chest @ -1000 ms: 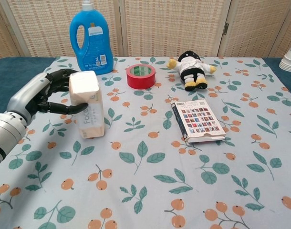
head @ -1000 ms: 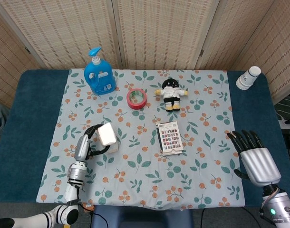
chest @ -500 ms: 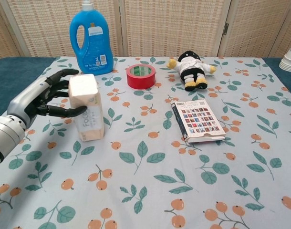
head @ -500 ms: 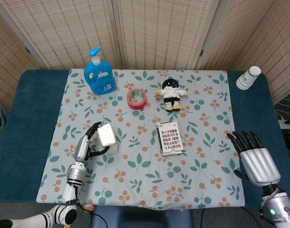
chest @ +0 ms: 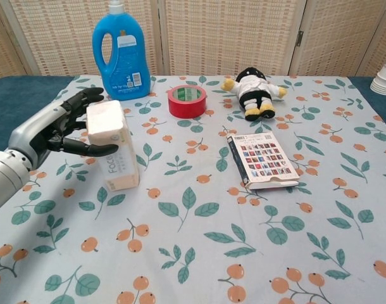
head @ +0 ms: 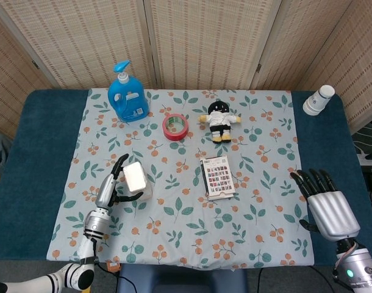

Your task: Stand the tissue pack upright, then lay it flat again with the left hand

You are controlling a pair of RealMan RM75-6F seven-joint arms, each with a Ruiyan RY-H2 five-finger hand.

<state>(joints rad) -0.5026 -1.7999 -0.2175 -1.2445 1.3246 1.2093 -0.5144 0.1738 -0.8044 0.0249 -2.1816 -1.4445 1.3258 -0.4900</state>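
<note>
The white tissue pack (head: 136, 178) (chest: 114, 152) stands on its end on the floral cloth, with its top leaning a little toward my left hand. That hand (head: 110, 189) (chest: 54, 126) is open around the pack. The thumb lies across the pack's front face, and the spread fingers reach behind its upper left side. My right hand (head: 326, 204) rests open at the right edge of the table, fingers apart, holding nothing. The chest view does not show it.
At the back left stands a blue detergent bottle (head: 127, 94) (chest: 121, 54). A red tape roll (head: 175, 126) (chest: 186, 100) and a plush doll (head: 219, 120) (chest: 253, 85) lie at mid back, a printed card box (head: 217, 177) (chest: 262, 159) in the middle, and paper cups (head: 319, 99) at the far right.
My left hand loosened its firm grip and the fingers spread. The pack still stands on the cloth on its end and now leans slightly toward the hand. The right hand has stayed still.
</note>
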